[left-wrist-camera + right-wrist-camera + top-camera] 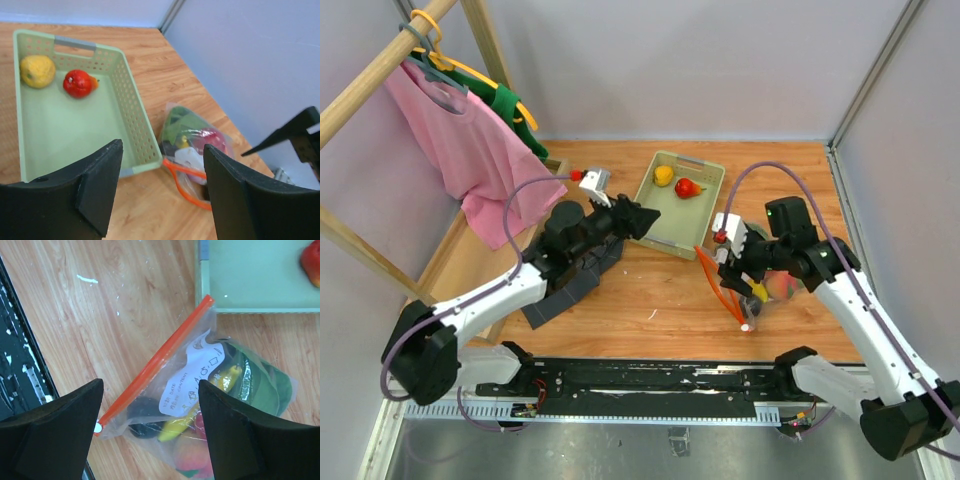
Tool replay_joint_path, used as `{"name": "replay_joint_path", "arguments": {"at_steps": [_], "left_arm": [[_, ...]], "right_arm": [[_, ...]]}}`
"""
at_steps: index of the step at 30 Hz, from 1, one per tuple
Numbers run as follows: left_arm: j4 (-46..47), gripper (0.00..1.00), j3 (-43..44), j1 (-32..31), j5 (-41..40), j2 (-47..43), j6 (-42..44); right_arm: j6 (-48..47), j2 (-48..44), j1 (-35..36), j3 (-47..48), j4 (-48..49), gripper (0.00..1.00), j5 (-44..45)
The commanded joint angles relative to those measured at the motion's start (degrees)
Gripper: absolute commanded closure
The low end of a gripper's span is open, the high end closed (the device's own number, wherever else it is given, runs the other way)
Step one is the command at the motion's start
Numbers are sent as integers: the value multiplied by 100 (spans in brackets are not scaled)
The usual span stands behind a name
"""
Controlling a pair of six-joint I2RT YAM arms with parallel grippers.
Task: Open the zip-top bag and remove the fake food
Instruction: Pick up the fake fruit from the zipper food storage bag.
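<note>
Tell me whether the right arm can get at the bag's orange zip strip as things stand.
Probably yes. The right claw hangs open directly above the bag, and nothing lies over the zip strip; the tray sits beside one end.

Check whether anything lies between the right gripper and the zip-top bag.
Nothing visible does. The right gripper hangs open over the zip-top bag, its orange zip strip showing between the fingers; the green tray lies beside it.

A robot lab cell: grey panel walls (pixel 700 60) enclosing a wooden table (pixel 650 295).
</note>
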Motion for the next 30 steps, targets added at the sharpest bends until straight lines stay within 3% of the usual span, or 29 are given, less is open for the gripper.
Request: {"name": "replay_joint_path", "arguments": {"at_steps": [1,8,13,18,25,30], "left_arm": [[451,31,-631,-34,252,-765,-460],[1140,32,-1900,-94,843,-1441,-1338],[1493,32,-2571,-372,618,-1793,-1676],[1776,33,-2995,-608,398,-2097,-1905],[2048,32,-3360,-880,181,-2289,-2134],[2389,33,-3600,-937,33,-2284,-2163]], "right_arm": [[270,273,817,355,-531,22,1357],[516,636,1676,277,-336,22,2651],[881,812,2078,98,184,22,3369],[1456,1007,2250,-35,466,22,3411],[1794,1086,2304,-383,925,22,4340],[1773,1090,2318,-647,1029,26,4275]]}}
